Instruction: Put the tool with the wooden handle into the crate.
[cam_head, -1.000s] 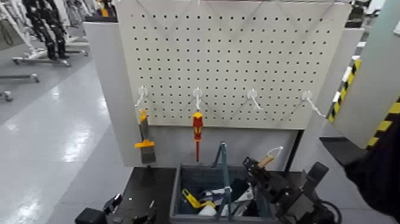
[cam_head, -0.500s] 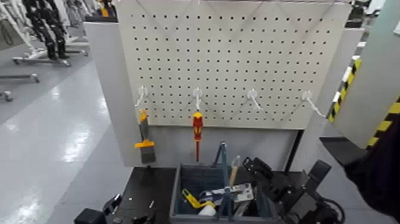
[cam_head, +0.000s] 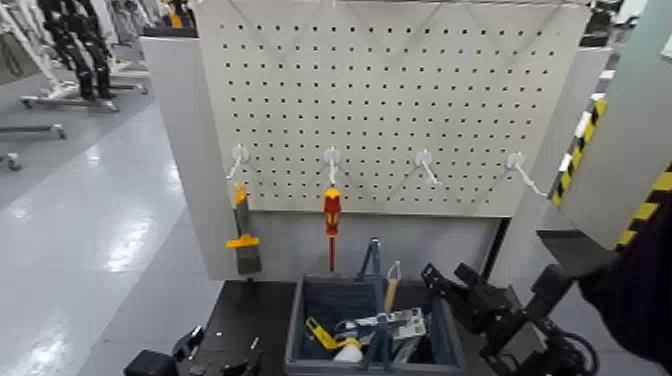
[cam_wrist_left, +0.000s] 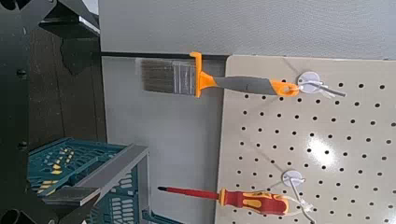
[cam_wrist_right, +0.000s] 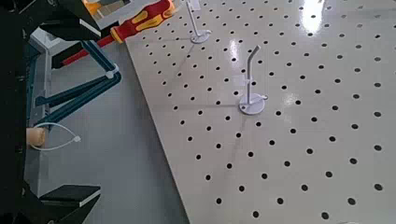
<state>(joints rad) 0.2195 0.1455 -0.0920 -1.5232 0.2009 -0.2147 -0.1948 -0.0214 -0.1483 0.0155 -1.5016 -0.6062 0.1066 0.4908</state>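
The trowel's pale wooden handle (cam_head: 391, 284) stands upright inside the dark blue-grey crate (cam_head: 296, 330), leaning by the crate's tall centre handle (cam_head: 375, 270); its blade is hidden among the contents. My right gripper (cam_head: 450, 276) is open and empty, just right of the crate's far right corner and apart from the trowel. In the right wrist view the handle's end with its white cord loop (cam_wrist_right: 39, 137) shows beside the crate handle (cam_wrist_right: 84, 89). My left gripper (cam_head: 190, 348) is parked low at the table's front left.
A white pegboard (cam_head: 400, 100) stands behind the crate with a red-and-yellow screwdriver (cam_head: 331, 215), an orange-handled brush (cam_head: 243, 238) and two empty hooks (cam_head: 426, 160). The crate also holds a yellow-handled tool (cam_head: 320, 335) and white items (cam_head: 400, 322). The crate rests on a black table (cam_head: 250, 315).
The right gripper carried the trowel left over the crate, let it go inside, and has drawn back to the right, empty. The left arm has not moved.
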